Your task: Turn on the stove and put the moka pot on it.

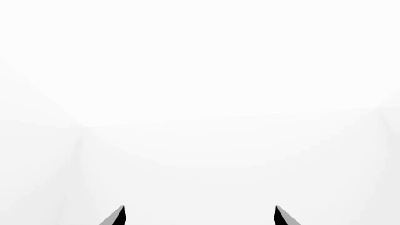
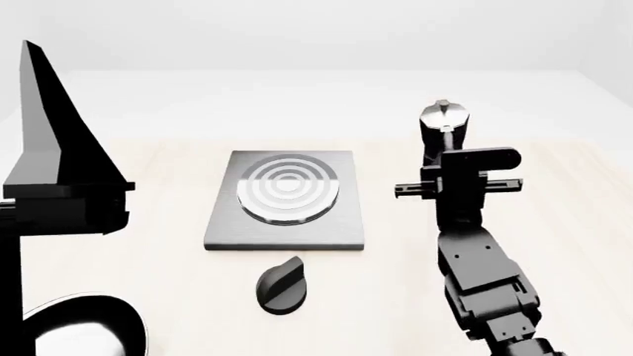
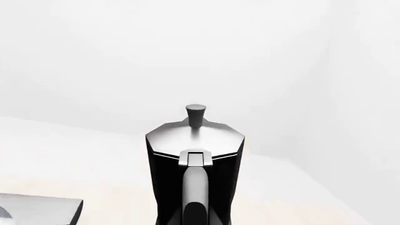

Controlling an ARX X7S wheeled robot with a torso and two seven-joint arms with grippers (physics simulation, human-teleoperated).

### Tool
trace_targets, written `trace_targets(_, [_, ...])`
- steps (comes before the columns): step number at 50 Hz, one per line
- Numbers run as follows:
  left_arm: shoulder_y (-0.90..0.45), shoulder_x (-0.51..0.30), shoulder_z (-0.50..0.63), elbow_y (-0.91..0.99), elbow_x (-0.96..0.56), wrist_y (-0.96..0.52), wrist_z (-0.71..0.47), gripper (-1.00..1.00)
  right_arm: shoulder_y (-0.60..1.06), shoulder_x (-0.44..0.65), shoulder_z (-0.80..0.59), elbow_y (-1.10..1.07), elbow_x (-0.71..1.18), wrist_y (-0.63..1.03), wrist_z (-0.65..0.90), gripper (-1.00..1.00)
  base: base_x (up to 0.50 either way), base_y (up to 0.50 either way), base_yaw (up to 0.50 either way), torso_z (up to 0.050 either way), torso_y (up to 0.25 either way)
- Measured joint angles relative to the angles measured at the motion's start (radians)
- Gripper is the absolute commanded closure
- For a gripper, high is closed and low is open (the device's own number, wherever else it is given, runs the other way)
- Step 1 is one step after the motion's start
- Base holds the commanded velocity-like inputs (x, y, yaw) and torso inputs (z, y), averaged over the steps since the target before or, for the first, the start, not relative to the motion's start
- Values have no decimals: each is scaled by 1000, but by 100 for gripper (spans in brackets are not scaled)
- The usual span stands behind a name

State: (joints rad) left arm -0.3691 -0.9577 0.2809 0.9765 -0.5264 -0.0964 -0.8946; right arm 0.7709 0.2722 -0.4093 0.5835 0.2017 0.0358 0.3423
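To the right of the stove (image 2: 287, 199), the moka pot (image 2: 442, 130) is standing upright, handle facing the right gripper (image 2: 457, 187); its jaw state cannot be told; the left gripper (image 1: 200, 216) is spread wide, empty; approach should centre squarely on the handle.

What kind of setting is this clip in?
Likely a bare simulated kitchen tabletop: a stove with its knob, a moka pot, and a pale wooden table against blank white walls.

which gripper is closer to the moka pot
Right. The right gripper sits directly in front of the moka pot, facing its handle; the left gripper is raised far across the stove.
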Motion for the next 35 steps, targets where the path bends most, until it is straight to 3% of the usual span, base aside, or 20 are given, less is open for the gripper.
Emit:
trace_targets(23, [-6,6,16,-7,4,2,1,-100,381,-122,-35,557,-46,-194,-94,100,0,0,0,0,1])
trace_targets(35, [-18,16,33,-16,8,-3,7,-100,487,-189,-34,696,-79,-243,-134,100,0,0,0,0,1])
